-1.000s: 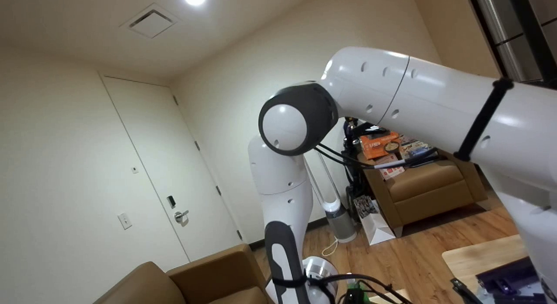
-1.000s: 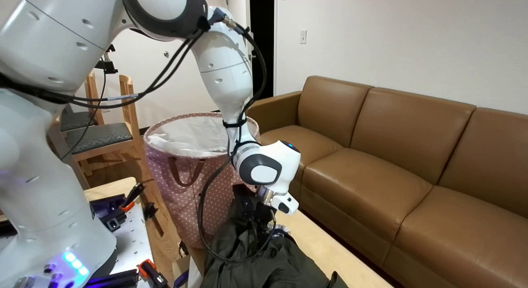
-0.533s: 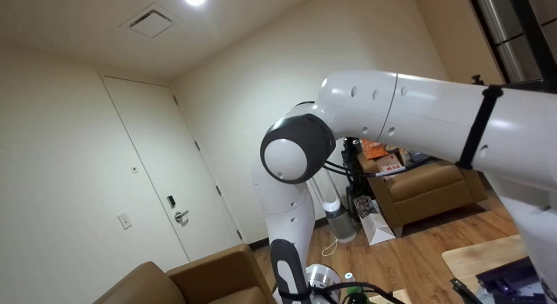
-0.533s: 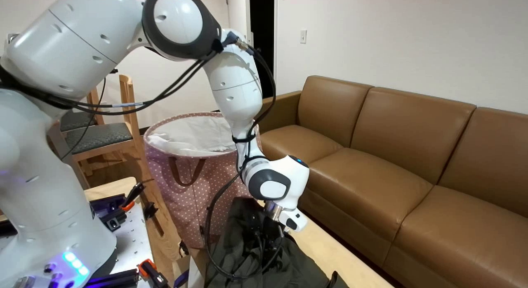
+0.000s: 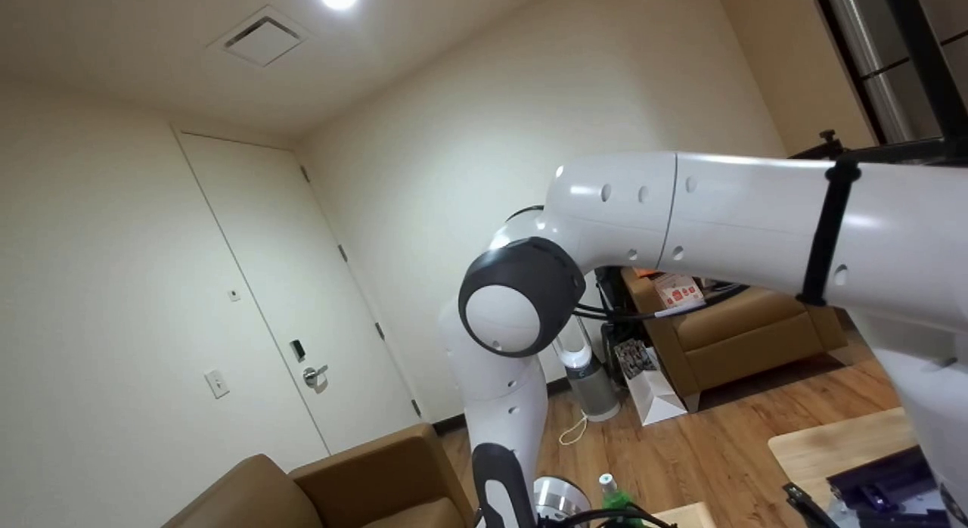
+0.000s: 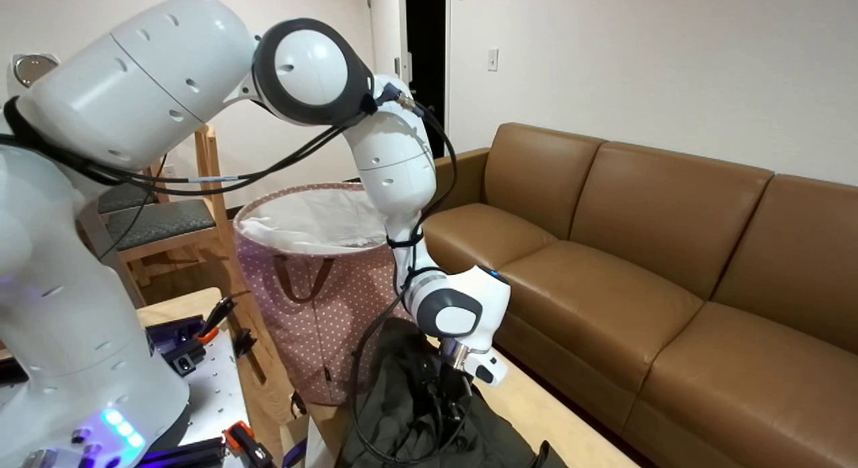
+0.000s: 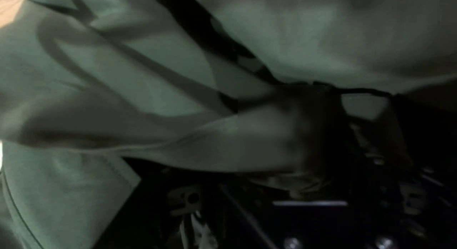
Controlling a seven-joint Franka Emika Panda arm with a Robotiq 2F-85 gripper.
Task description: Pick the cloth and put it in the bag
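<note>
Cloth (image 6: 493, 438): dark olive-green fabric, matte, heaped in soft folds on the desk (image 6: 543, 414); stitched seams show in the wrist view.
Desk surface: pale smooth wood, straight long edge.
Bag (image 6: 335, 320): tall, round, soft-walled; dusty pink with small white dots, brown strap handle (image 6: 305, 299), loose white lining (image 6: 315, 220). Upright, 11 o'clock from the cloth in an exterior view.
End effector (image 6: 453, 406): down at the cloth, dark on dark; cannot tell whether the jaws are parted or pinching fabric.
Arm (image 6: 399, 180): glossy white shells, dark grey joint ring; hides the bag's rim at 3 o'clock.
Cable (image 6: 355, 381): black, hanging in a loop over the cloth.
Sofa (image 6: 603, 294): brown, leather-like, boxy cushions; 2 o'clock from the cloth.
Chair (image 6: 161, 223): pale wood frame, grey patterned seat; 10 o'clock from the bag.
Tool (image 6: 251, 448): black and orange, 9 o'clock from the cloth.
Bottle (image 5: 616, 501): green, white cap; between 5 and 6 o'clock in an exterior view, cables across it.
</note>
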